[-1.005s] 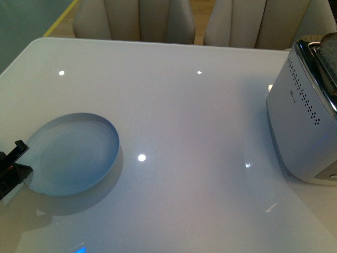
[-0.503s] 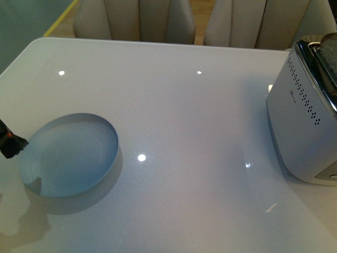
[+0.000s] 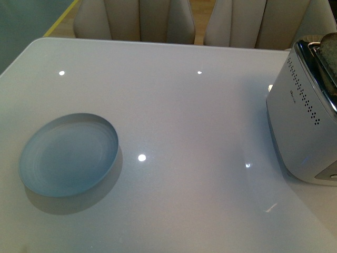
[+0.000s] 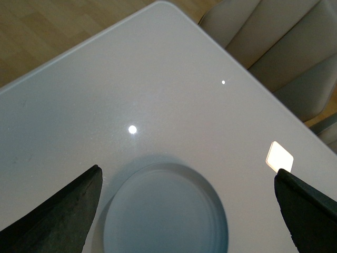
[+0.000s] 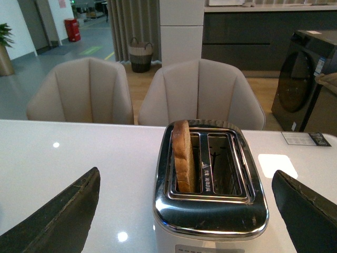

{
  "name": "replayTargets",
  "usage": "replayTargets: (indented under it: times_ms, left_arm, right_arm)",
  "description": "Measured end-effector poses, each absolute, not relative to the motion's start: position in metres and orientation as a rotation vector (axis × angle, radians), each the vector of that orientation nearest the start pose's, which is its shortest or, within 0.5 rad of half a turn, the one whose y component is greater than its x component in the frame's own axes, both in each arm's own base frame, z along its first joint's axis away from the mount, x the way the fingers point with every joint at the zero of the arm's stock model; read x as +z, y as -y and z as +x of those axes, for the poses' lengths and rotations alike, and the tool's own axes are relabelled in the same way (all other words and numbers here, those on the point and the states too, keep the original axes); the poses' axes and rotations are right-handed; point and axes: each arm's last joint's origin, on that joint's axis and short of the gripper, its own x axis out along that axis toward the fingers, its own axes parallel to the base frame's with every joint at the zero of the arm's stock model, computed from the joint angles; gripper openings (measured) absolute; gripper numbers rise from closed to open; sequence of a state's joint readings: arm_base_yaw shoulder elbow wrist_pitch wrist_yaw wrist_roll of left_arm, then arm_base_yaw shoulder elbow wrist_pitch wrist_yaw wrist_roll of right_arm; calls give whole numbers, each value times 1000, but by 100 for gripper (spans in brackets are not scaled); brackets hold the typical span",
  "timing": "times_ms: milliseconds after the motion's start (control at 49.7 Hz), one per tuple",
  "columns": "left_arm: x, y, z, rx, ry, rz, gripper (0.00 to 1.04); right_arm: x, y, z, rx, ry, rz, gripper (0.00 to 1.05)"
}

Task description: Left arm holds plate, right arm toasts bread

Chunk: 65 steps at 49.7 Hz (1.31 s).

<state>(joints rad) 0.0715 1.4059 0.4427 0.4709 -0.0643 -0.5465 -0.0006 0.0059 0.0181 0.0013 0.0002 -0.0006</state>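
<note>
The plate (image 3: 68,155) lies flat on the left side of the white desk (image 3: 184,116), with nothing on it and nothing touching it in the front view, where neither arm shows. In the left wrist view the left gripper (image 4: 184,211) hangs above the desk with its two dark fingers (image 4: 58,216) spread wide; the plate (image 4: 166,211) sits on the desk between and below them, apart from both, its rim free. Bright light spots dot the glossy desk to the right of the plate. Beige chairs (image 3: 137,21) stand along the desk's far edge. On the right side of the desk stands a toaster (image 3: 305,121) with a white body and shiny metal top, well apart from the plate. In the right wrist view the right gripper (image 5: 184,211) faces the toaster (image 5: 210,195) from above, its fingers (image 5: 58,216) also spread wide and holding nothing. The bread (image 5: 182,155) stands upright in one of the toaster's two slots, its rounded top rising above the metal rim; the other slot holds nothing.
</note>
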Motion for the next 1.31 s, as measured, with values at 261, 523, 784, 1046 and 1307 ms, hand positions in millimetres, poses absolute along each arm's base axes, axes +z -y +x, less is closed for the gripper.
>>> replayTargets:
  times_ms: [261, 523, 784, 1046, 1307]
  left_arm:
    - [193, 29, 238, 245, -354, -544, 97]
    - [192, 24, 208, -5, -3, -112, 52]
    - [178, 11, 173, -10, -9, -18, 3]
    - [166, 1, 152, -4, -1, -14, 3]
    - [167, 0, 136, -3, -2, -13, 3]
  right_arm:
    - [169, 0, 97, -1, 14, -1, 96]
    - [169, 0, 97, -1, 14, -1, 96]
    - [169, 0, 97, -1, 14, -1, 96]
    - [169, 0, 97, 0, 14, -1, 96]
    - [169, 0, 97, 0, 14, -1, 96]
